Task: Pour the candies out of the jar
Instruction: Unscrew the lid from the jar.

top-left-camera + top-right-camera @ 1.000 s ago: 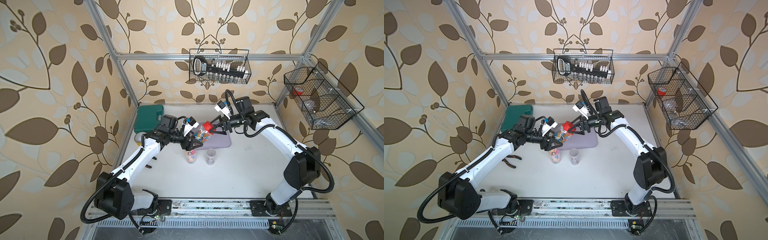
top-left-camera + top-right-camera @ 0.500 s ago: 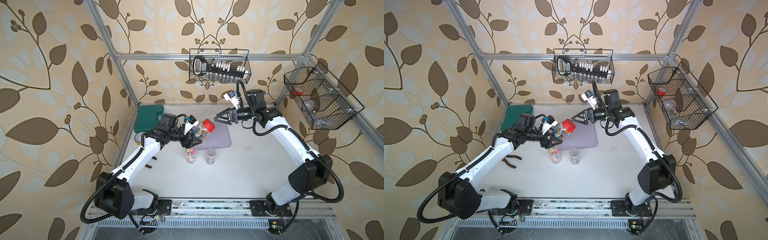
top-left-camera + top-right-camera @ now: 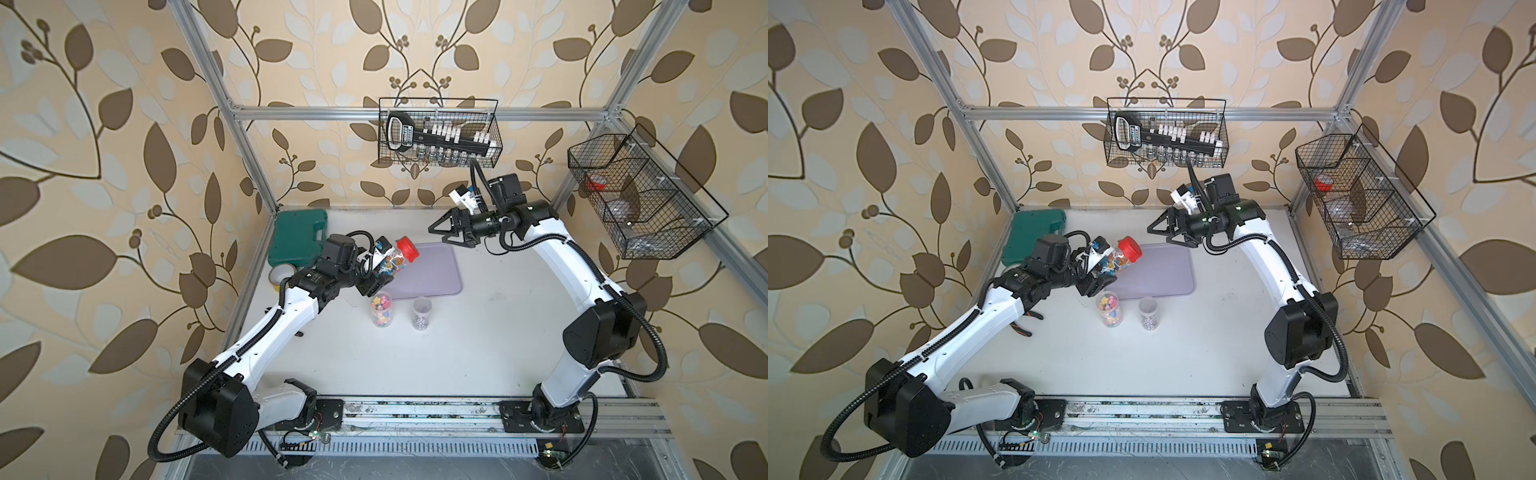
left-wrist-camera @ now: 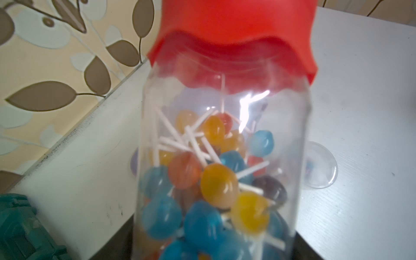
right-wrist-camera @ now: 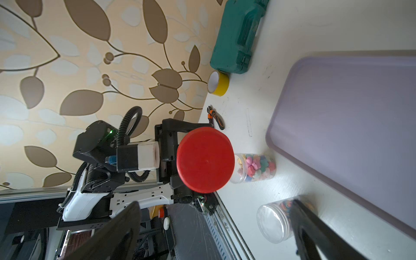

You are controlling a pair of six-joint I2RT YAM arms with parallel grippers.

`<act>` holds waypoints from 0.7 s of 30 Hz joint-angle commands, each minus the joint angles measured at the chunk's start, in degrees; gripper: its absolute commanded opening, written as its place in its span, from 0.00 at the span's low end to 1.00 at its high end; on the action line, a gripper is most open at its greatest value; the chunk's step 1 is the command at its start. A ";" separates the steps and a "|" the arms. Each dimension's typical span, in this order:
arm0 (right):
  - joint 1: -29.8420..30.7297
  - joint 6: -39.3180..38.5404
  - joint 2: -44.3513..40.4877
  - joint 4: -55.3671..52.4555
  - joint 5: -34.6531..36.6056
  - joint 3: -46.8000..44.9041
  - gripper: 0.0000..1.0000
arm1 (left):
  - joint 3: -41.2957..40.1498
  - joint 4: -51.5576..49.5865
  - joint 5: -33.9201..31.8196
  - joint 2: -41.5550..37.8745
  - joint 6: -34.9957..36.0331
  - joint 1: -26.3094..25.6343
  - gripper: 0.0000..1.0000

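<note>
Totalling 1 held jar (image 3: 392,262), 2 standing jars (image 3: 382,311) (image 3: 422,314), 1 tray (image 3: 436,270).

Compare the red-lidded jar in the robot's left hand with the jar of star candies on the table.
The red-lidded jar is tilted in the left hand; the star jar stands upright on the table. The red-lidded jar holds lollipops on sticks; the star jar holds pastel stars. Both are clear.

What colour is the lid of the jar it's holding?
The lid is plain red, clearest in the right wrist view.
</note>
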 commanded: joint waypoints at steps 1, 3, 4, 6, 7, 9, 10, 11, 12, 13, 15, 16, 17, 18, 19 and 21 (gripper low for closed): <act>2.45 1.23 2.19 -2.79 1.08 2.59 0.99 | 0.26 4.22 -4.23 -2.61 3.31 -1.16 0.65; 3.67 1.90 3.12 -2.32 1.38 3.16 0.99 | 0.27 3.79 -4.56 -2.61 3.81 -1.56 0.65; 4.29 2.22 3.58 -2.03 1.43 3.40 0.99 | 0.35 3.49 -4.78 -2.62 3.93 -1.80 0.65; 5.08 3.03 4.40 -1.32 1.43 3.59 0.98 | 0.36 3.26 -4.46 -2.78 3.98 -2.10 0.65; 5.52 3.33 4.86 -0.95 1.29 3.70 0.98 | 0.38 3.18 -4.16 -2.92 3.95 -2.20 0.65; 6.23 3.99 5.51 -0.17 1.15 3.71 0.97 | 0.44 3.08 -3.86 -3.05 3.84 -2.29 0.65; 6.59 4.18 5.83 0.24 1.08 3.72 0.96 | 0.45 2.91 -3.75 -3.05 3.74 -2.29 0.65; 6.82 4.32 6.05 0.35 1.00 3.82 0.96 | 0.49 2.81 -3.74 -3.07 3.77 -2.34 0.66; 6.95 4.52 6.30 0.69 0.91 3.91 0.95 | 0.45 2.85 -3.70 -3.14 3.73 -2.37 0.66; 7.20 4.70 6.49 0.97 0.95 3.87 0.94 | 0.44 2.81 -3.45 -3.22 3.64 -2.37 0.66; 7.32 4.90 6.83 1.36 0.73 3.85 0.91 | 0.44 2.82 -2.97 -3.31 3.34 -2.37 0.66; 7.37 5.00 6.98 1.49 0.68 3.81 0.89 | 0.53 2.88 -2.64 -3.31 3.28 -2.41 0.66; 7.41 4.98 7.08 1.70 0.56 3.82 0.87 | 0.53 2.76 -2.40 -3.31 3.16 -2.46 0.66; 7.46 5.10 7.12 1.86 0.59 3.87 0.85 | 0.53 2.72 -2.29 -3.23 3.06 -2.46 0.66; 7.53 5.06 7.20 2.03 0.59 3.86 0.82 | 0.62 2.64 -2.26 -3.14 3.07 -2.52 0.66; 7.57 5.13 7.20 2.32 0.66 3.89 0.79 | 0.62 2.46 -2.27 -3.05 3.08 -2.64 0.66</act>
